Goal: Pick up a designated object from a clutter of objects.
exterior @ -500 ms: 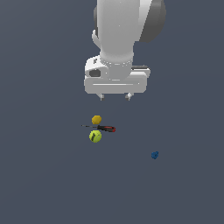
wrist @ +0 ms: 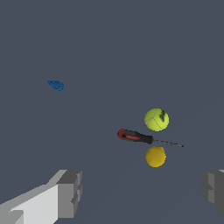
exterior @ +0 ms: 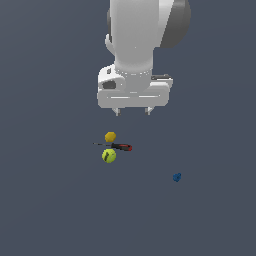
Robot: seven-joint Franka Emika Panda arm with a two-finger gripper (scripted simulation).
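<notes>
The orange-yellow ball [exterior: 110,136] lies on the grey floor, touching or almost touching the thin red-and-black screwdriver [exterior: 120,146]. The yellow-green tennis ball [exterior: 109,155] lies on the screwdriver's other side. In the wrist view the orange ball [wrist: 155,156], the screwdriver [wrist: 135,136] and the tennis ball [wrist: 156,119] show together. My gripper [exterior: 133,111] hangs above the floor, open and empty, a little to the exterior view's right of the orange ball. Its fingers [wrist: 70,192] stand wide apart in the wrist view.
A tiny blue block [exterior: 176,177] lies apart from the group, toward the exterior view's right; it also shows in the wrist view [wrist: 56,85]. The floor [exterior: 50,200] is plain dark grey.
The gripper has shifted slightly toward the exterior view's right. The objects have not moved.
</notes>
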